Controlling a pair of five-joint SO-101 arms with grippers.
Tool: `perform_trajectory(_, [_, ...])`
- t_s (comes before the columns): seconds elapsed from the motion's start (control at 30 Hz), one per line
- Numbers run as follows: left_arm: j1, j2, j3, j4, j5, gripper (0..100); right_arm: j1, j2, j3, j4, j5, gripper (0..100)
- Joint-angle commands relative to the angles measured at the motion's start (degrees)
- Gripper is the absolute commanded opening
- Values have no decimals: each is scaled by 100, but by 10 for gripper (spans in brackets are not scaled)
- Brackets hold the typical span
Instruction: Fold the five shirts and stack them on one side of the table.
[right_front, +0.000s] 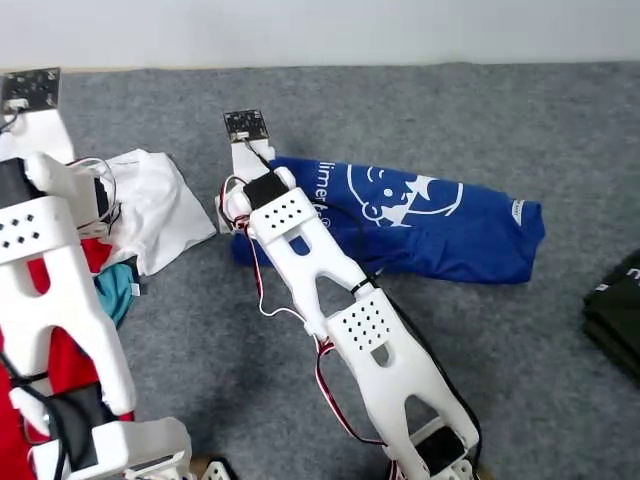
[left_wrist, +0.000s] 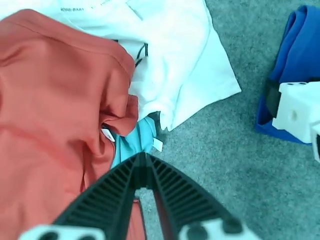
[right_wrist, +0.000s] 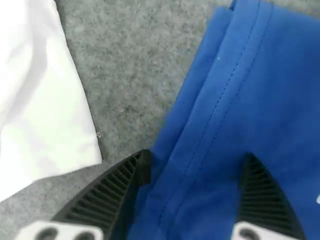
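There are five shirts: one blue shirt (right_front: 430, 225), one white shirt (right_front: 150, 205), one red shirt (left_wrist: 50, 100), one teal shirt (right_front: 115, 290) and one dark shirt (right_front: 618, 310). There are two arms: the left arm (right_front: 45, 290) and the right arm (right_front: 320, 270).

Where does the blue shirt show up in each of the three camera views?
High view: the blue shirt lies mid-table, with the white shirt to its left.
Left wrist view: the blue shirt sits beyond the white shirt, across bare grey surface.
Right wrist view: the blue shirt lies under the open right gripper, the white shirt beside it.
Shared landmark: the white shirt.

Grey table (right_front: 480, 130) — blue shirt (right_front: 440, 225), white shirt (right_front: 155, 205).
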Motion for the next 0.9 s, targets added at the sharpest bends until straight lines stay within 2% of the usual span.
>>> perform_trajectory(0.0, [26,-273,66,132,44,4,92,-40,-88,233,123,186])
perform_trajectory(0.1, [26,-281,198,132,44,4,92,-40,-88,215,158,85])
perform_trajectory(0.23, [26,-281,215,132,44,4,84,-40,-88,215,176,9])
perform_trajectory(0.53, [26,-281,207,132,44,4,277,-40,-396,462,281,9])
perform_trajectory(0.77, [62,-281,207,123,53,4,549,-31,-2075,1692,589,9])
perform_trajectory(0.87, [62,-281,207,123,53,4,602,-154,-2259,2185,703,9])
